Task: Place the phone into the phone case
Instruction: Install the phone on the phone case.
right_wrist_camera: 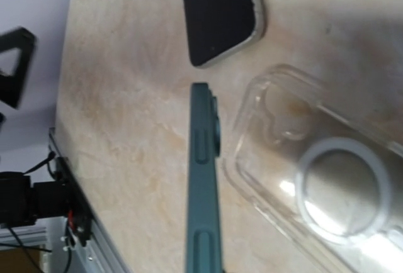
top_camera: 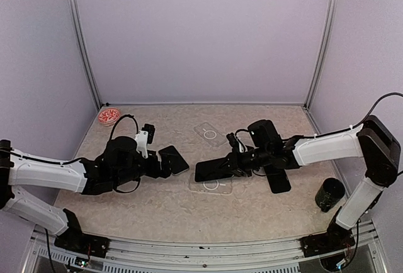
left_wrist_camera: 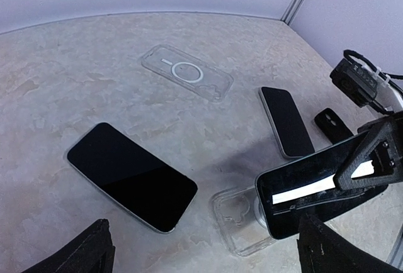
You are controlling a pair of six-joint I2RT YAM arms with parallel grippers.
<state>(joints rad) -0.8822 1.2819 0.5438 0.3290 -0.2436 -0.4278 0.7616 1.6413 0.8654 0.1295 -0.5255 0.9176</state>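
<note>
My right gripper (top_camera: 238,161) is shut on a dark green phone (top_camera: 215,170) and holds it tilted, on edge, just above a clear phone case (top_camera: 211,185) lying on the table. The right wrist view shows the phone edge-on (right_wrist_camera: 204,191) beside the clear case (right_wrist_camera: 315,172). The left wrist view shows the held phone (left_wrist_camera: 308,194) over the case's right end (left_wrist_camera: 242,219). My left gripper (left_wrist_camera: 211,254) is open and empty, just short of a second black phone (left_wrist_camera: 131,175) lying flat on the table.
A second clear case (top_camera: 211,134) lies further back. A third phone (top_camera: 278,179) lies screen-up under the right arm. A black cup (top_camera: 329,194) stands front right. A red dish (top_camera: 109,117) sits back left.
</note>
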